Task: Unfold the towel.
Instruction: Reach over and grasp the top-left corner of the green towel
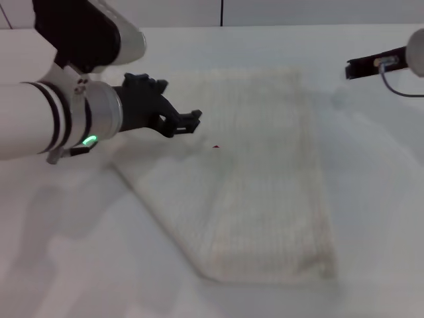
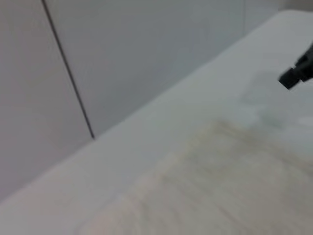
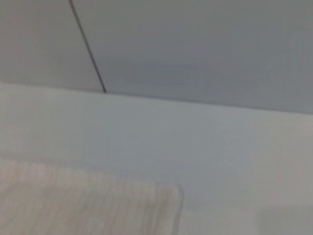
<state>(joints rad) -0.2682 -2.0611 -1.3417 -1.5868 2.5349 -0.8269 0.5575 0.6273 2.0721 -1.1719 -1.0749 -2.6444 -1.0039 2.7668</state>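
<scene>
The towel (image 1: 258, 179) lies flat on the white table, cream-white with faint ribbed stripes. A thinner flap reaches out to its left front, and a tiny red tag (image 1: 216, 146) shows near the middle of the towel. My left gripper (image 1: 185, 124) hovers well above the towel's left half, open and holding nothing. My right gripper (image 1: 368, 65) is raised at the far right, off the towel; it also shows in the left wrist view (image 2: 296, 76). The towel fills the near part of the left wrist view (image 2: 220, 181), and one corner of it shows in the right wrist view (image 3: 83, 205).
The white table (image 1: 371, 218) stretches around the towel on all sides. A grey wall with a dark vertical seam (image 2: 68, 73) stands behind the table's far edge.
</scene>
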